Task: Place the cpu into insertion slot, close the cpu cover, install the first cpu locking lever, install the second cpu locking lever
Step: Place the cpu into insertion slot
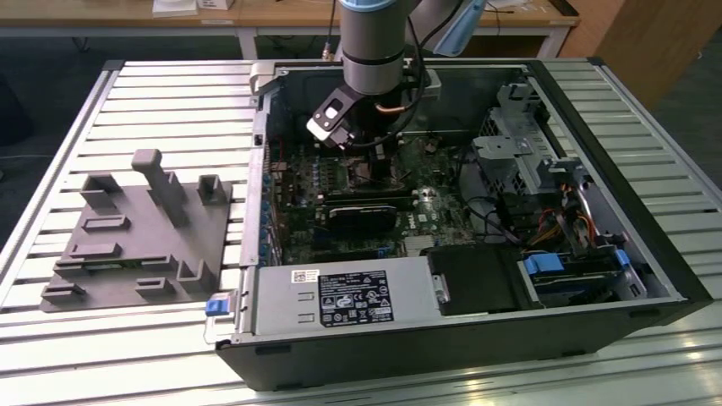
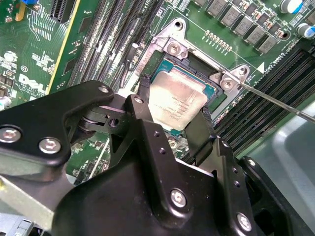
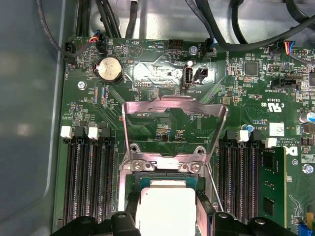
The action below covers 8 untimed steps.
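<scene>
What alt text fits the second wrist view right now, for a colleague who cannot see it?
The gripper holds the cpu by two opposite edges, jaws shut on it, right at the insertion slot on the green motherboard; whether it is seated cannot be told. A thin metal rod sticks out beside the slot.

Silver-topped cpu (image 3: 165, 206) clasped between the gripper (image 3: 166, 214)'s black fingers (image 3: 204, 214), over the insertion slot (image 3: 162, 167), cpu cover (image 3: 174, 107) swung open beyond it, black memory slots (image 3: 88, 182) flanking, coin battery (image 3: 109, 69) on green motherboard (image 3: 236, 108).
</scene>
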{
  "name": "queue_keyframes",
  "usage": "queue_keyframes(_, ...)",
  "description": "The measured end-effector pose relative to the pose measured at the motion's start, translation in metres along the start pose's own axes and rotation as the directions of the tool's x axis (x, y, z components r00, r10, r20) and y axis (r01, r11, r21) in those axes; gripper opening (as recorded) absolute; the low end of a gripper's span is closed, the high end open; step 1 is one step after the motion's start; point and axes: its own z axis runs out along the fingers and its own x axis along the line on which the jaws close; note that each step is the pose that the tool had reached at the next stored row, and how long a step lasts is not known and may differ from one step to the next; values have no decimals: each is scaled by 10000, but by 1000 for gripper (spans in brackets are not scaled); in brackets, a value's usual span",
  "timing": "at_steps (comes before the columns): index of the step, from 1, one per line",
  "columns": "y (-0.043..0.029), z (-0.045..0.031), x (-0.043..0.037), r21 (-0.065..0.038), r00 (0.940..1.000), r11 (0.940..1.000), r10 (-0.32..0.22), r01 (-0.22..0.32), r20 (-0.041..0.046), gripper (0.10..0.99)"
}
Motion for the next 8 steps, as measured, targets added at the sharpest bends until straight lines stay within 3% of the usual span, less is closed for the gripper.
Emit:
queue_keyframes(5, 0, 2, 1, -2, 10000, 10000, 0, 0, -2, 553)
queue_keyframes(6, 0, 1, 0, -2, 10000, 10000, 0, 0, -1, 612)
queue_keyframes(8, 0, 1, 1, 0, 10000, 10000, 0, 0, 0, 612)
